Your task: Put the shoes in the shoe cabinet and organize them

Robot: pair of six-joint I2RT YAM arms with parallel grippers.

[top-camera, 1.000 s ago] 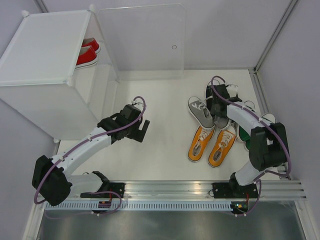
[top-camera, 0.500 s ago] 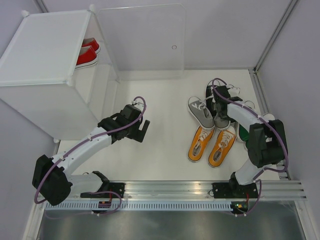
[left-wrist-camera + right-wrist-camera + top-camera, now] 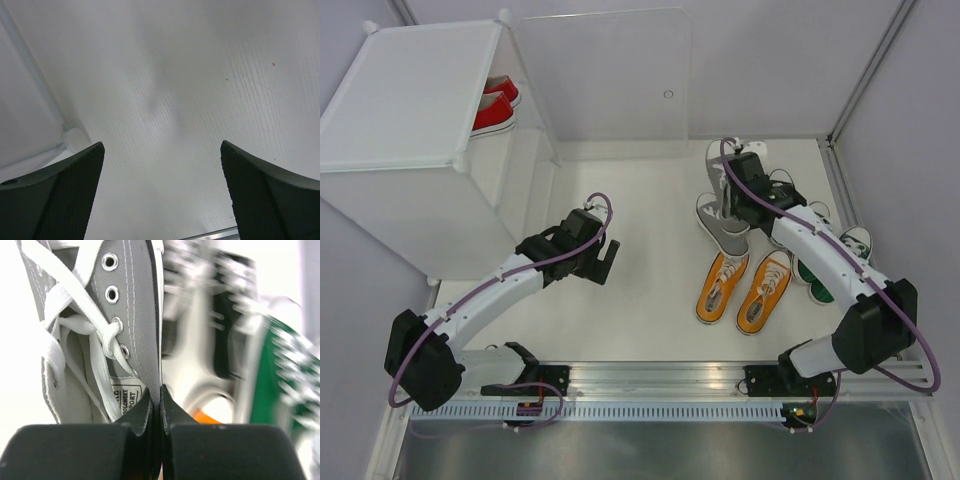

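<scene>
Shoe cabinet (image 3: pixel 410 110): far left of the table (image 3: pixel 650 190), its clear door (image 3: pixel 605 80) swung open along the far wall. A red pair (image 3: pixel 492 108) sits on an inner shelf.
Left gripper (image 3: pixel 604 262): jaws spread wide, holding nothing, above bare table just right of the cabinet.
Right gripper (image 3: pixel 160 395): jaws pinched tight on the side wall of one grey shoe (image 3: pixel 110 315), far right.
Second grey shoe (image 3: pixel 722 228), orange pair (image 3: pixel 765 290), green pair (image 3: pixel 812 272): on the table, right side, with the orange pair nearest.
</scene>
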